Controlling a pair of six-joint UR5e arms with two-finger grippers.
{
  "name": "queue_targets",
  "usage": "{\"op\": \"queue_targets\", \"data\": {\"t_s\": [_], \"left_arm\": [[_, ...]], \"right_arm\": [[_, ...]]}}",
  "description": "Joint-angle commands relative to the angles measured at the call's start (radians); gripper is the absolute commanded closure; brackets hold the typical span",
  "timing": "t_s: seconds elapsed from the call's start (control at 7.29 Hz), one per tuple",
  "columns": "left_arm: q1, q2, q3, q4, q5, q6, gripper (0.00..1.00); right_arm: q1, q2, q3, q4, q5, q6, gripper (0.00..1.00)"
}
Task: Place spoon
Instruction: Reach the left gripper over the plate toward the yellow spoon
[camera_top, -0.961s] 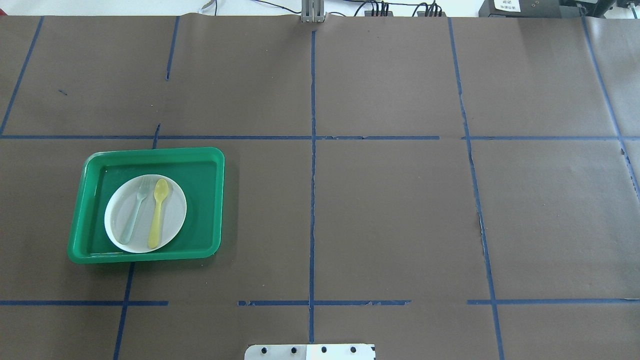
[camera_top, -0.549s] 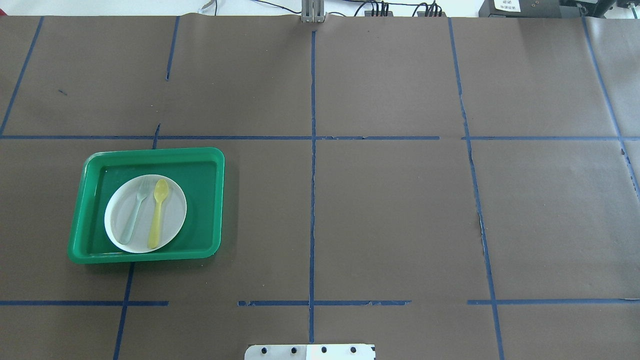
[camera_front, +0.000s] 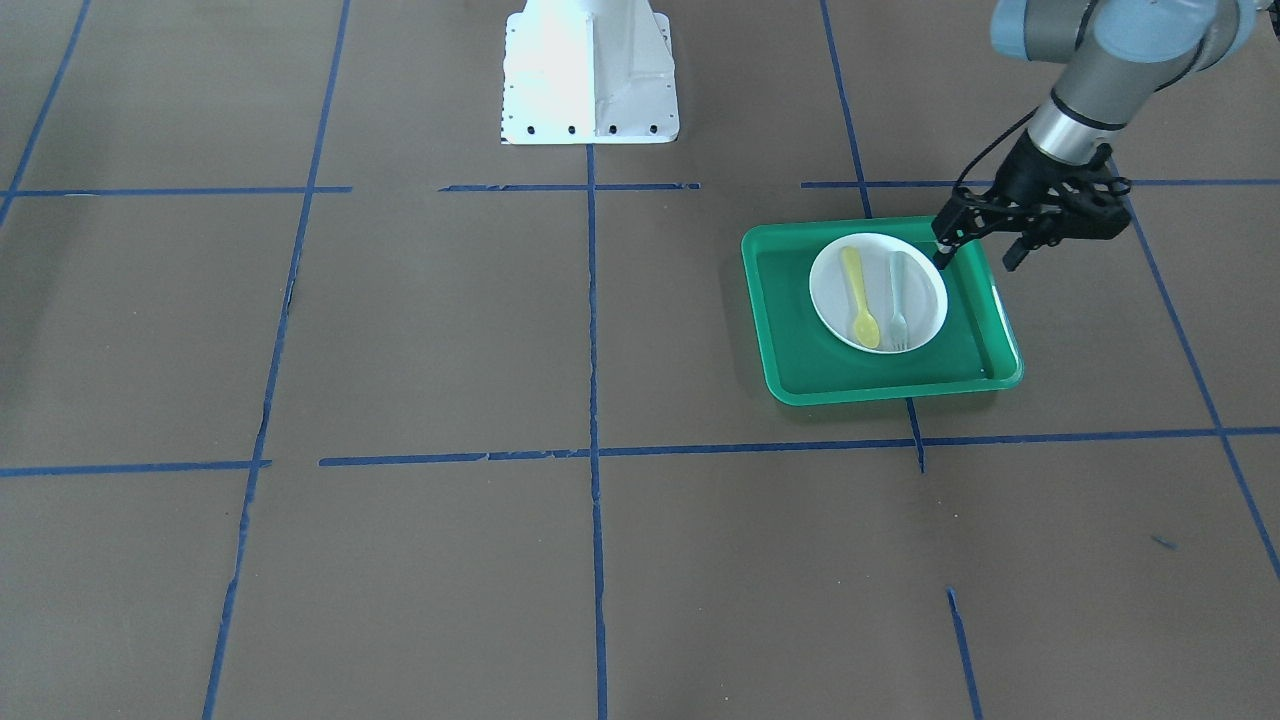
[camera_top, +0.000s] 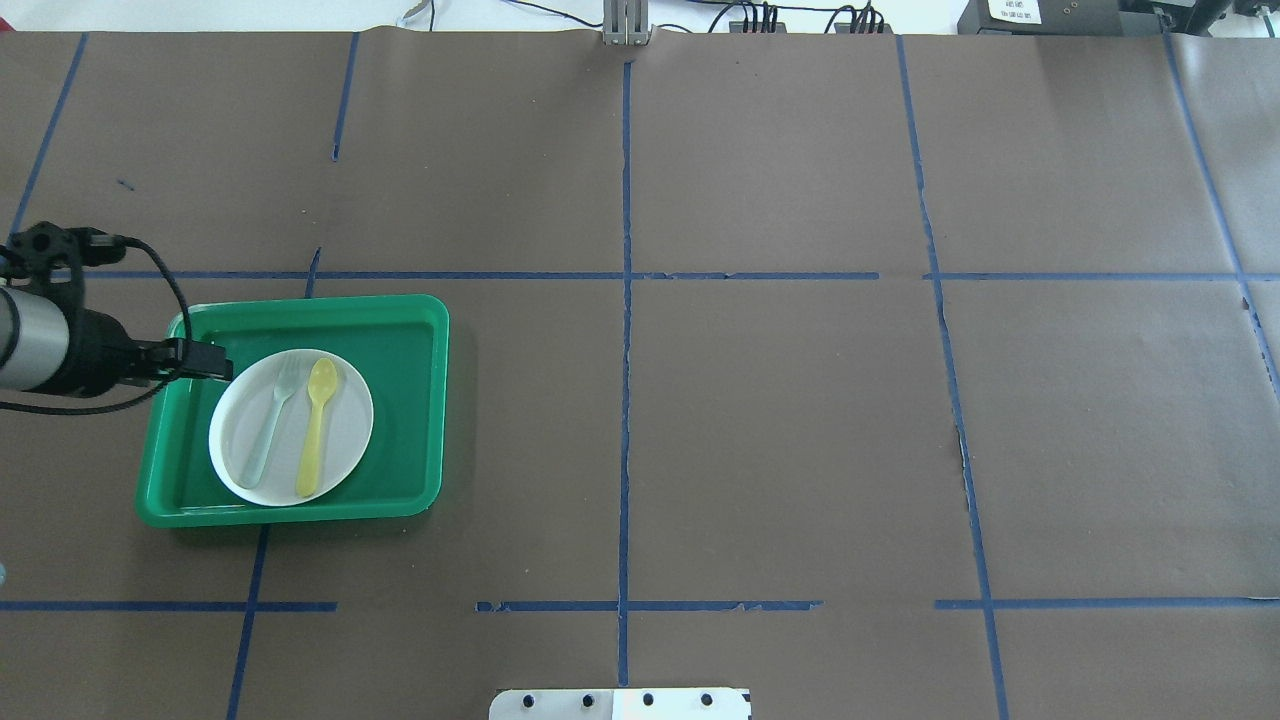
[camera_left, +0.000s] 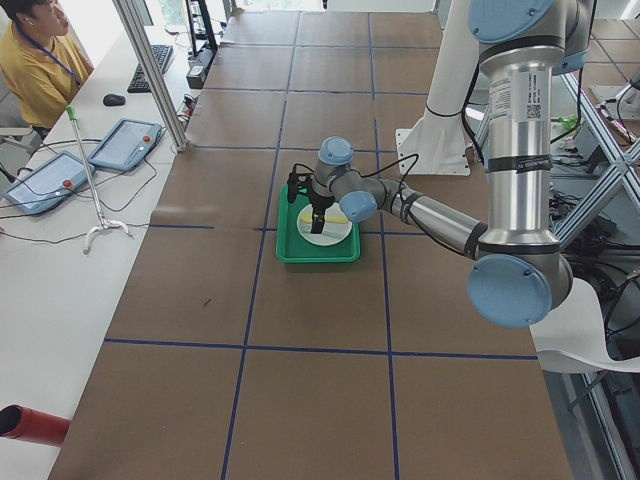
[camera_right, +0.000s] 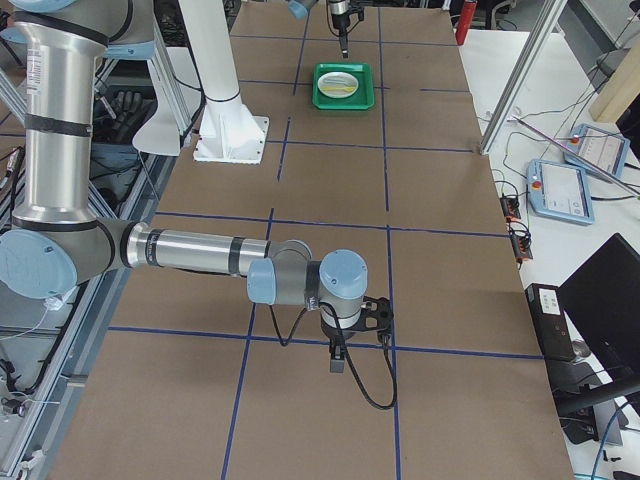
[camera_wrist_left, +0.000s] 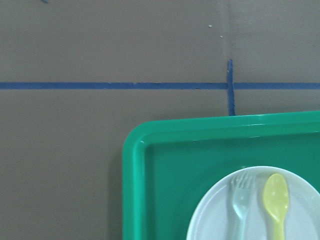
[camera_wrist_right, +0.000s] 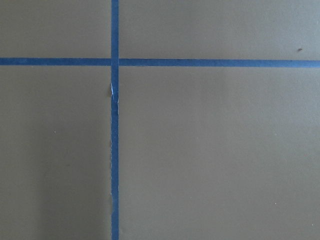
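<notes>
The yellow spoon lies on the white plate in the green tray, bowl pointing away from the robot, beside a pale grey-green fork. It also shows in the front view and the left wrist view. My left gripper hangs above the tray's left rim, near the plate's edge, with its fingers apart and empty; it also shows in the overhead view. My right gripper shows only in the right side view, far from the tray; it is open.
The table is covered with brown paper marked by blue tape lines. The robot's white base stands at the table's near edge. Operator tablets and a person sit beyond the far edge.
My left arm has come into the overhead view from the left and now hangs over the tray's left rim. The spoon, fork, plate and tray have not moved.
</notes>
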Motion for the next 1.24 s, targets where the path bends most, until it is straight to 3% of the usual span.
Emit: {"op": "queue_targets", "data": {"t_s": [0.0,0.14,0.41,1.1], "left_arm": [[0.121,-0.091,0.024,0.106,0.058,-0.072,0.12],[0.127,-0.175,0.067,0.178,0.057,-0.072,0.14],[0.131,-0.194,0.109,0.178,0.049,-0.057,0.39],[0.152,-0.194,0.175,0.115,0.048,-0.054,0.38]], "right_arm": [[0.0,0.0,0.0,0.0,0.0,0.0,0.0],[0.0,0.0,0.0,0.0,0.0,0.0,0.0],[0.0,0.0,0.0,0.0,0.0,0.0,0.0],[0.0,0.0,0.0,0.0,0.0,0.0,0.0]]}}
